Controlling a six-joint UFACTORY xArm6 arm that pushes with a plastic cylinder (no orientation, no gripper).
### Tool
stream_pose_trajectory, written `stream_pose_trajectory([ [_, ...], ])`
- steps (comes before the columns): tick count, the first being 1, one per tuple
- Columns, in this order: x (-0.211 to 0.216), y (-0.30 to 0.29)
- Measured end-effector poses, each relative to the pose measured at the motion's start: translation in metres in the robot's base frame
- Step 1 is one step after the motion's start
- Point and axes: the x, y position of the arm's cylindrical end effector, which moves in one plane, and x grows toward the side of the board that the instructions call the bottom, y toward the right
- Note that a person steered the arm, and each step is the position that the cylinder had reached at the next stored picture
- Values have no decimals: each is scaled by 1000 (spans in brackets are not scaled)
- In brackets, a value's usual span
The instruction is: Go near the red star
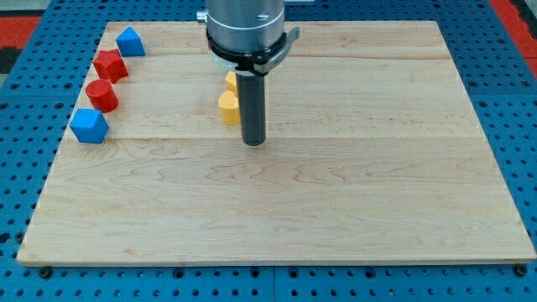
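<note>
My tip [253, 142] rests mid-bench beside 2 yellow blocks [228, 107], well right of the red star [110, 65] it must approach; no gripper is fitted, so none shows.

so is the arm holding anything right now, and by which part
Nothing is held. My tip is a bare rod end on the board, just right of the yellow blocks, far from the red star.
</note>
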Motion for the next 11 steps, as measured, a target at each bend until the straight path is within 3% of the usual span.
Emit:
stream_pose_trajectory([
  [3, 4, 2],
  [4, 69, -10],
  [6, 65, -201],
  [7, 55, -247],
  [8, 16, -274],
  [11, -105, -270],
])
